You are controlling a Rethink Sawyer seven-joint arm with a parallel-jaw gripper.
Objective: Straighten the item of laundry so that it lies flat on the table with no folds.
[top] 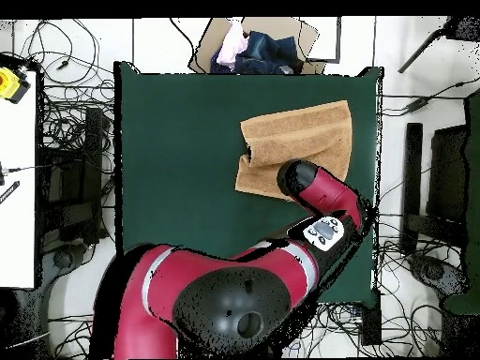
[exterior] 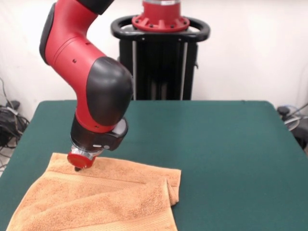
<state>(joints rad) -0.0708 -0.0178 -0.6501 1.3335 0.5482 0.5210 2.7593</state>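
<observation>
Orange-tan terry hand towel [exterior: 101,202] [top: 302,139], crossed by woven border bands in the same shade, against a large dark green felt-like table top [exterior: 231,154] [top: 178,159]. Above it, glossy red and black robot arm [exterior: 89,82] [top: 323,197], ending in a red gripper tip [exterior: 79,163].

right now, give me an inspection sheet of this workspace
surface: dark green table, bare apart from the towel
job's things: orange-tan towel near one table corner, not flat; one side doubled over with a bunched fold
clutter: nothing seen on the table
claw: claw down on the towel's far edge; open or shut cannot be told
cables: tangled cables on the floor around the table
surroundings: box of clothes beyond the table's edge; robot pedestal
</observation>
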